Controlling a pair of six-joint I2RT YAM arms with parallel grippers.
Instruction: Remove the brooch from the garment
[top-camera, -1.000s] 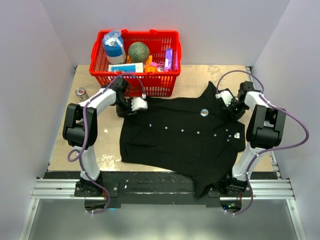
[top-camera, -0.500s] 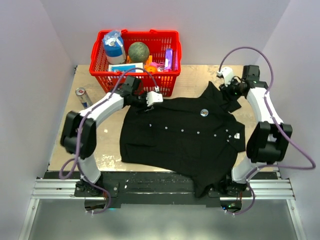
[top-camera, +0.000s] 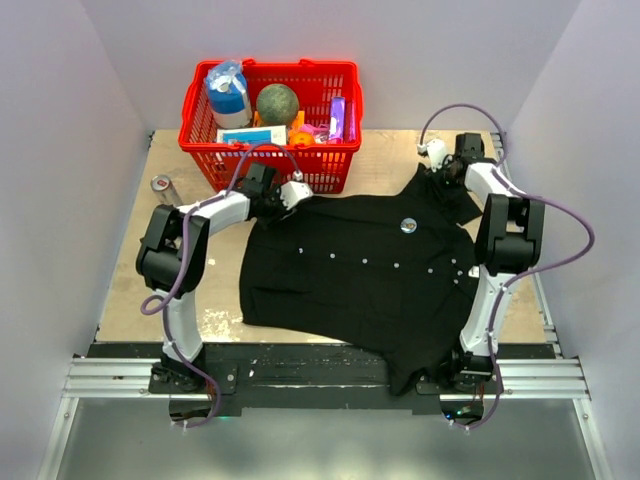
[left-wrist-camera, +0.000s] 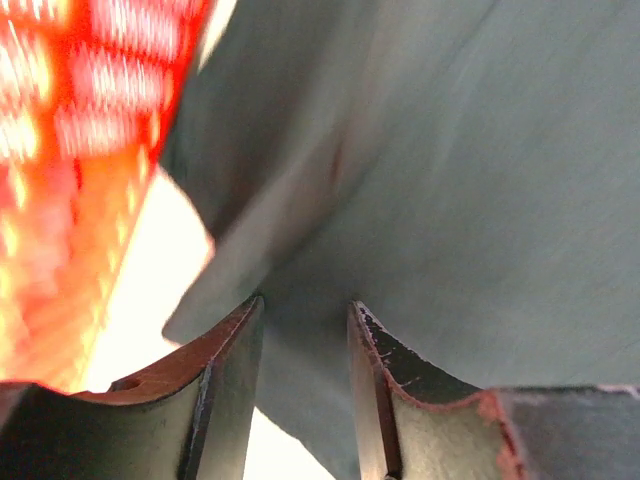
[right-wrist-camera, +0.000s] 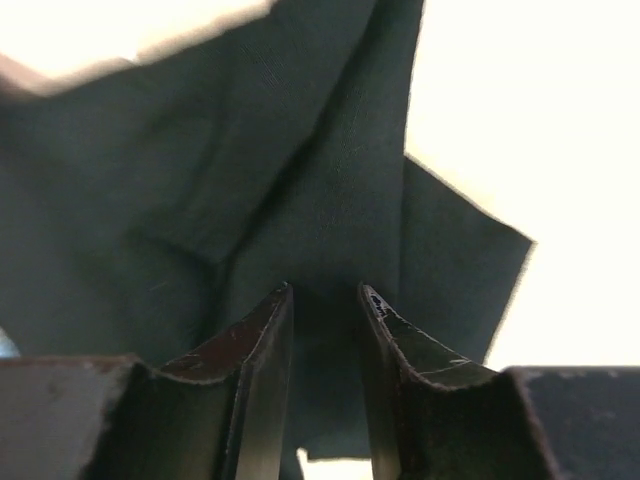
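The garment (top-camera: 360, 270), a black short-sleeved shirt, lies spread on the table. The brooch (top-camera: 408, 225), a small round silvery disc, sits on its upper right part. My left gripper (top-camera: 293, 191) is at the shirt's far left corner, next to the basket. In the left wrist view it (left-wrist-camera: 305, 305) has its jaws part open above the black cloth (left-wrist-camera: 450, 180). My right gripper (top-camera: 443, 170) is at the shirt's far right corner, above the brooch. In the right wrist view it (right-wrist-camera: 325, 290) is part open over dark cloth (right-wrist-camera: 250, 150) the same way. The brooch just shows at the left edge of the right wrist view.
A red basket (top-camera: 330, 166) with several items stands at the back, just behind the left gripper. A small can (top-camera: 162, 185) lies at the far left of the tan table (top-camera: 385, 150). One of the shirt's sleeves hangs over the near edge.
The right arm has swung from the shirt's side edge up to its far right corner. The left gripper moved right toward the basket, the right gripper moved up and left. The brooch has stayed put.
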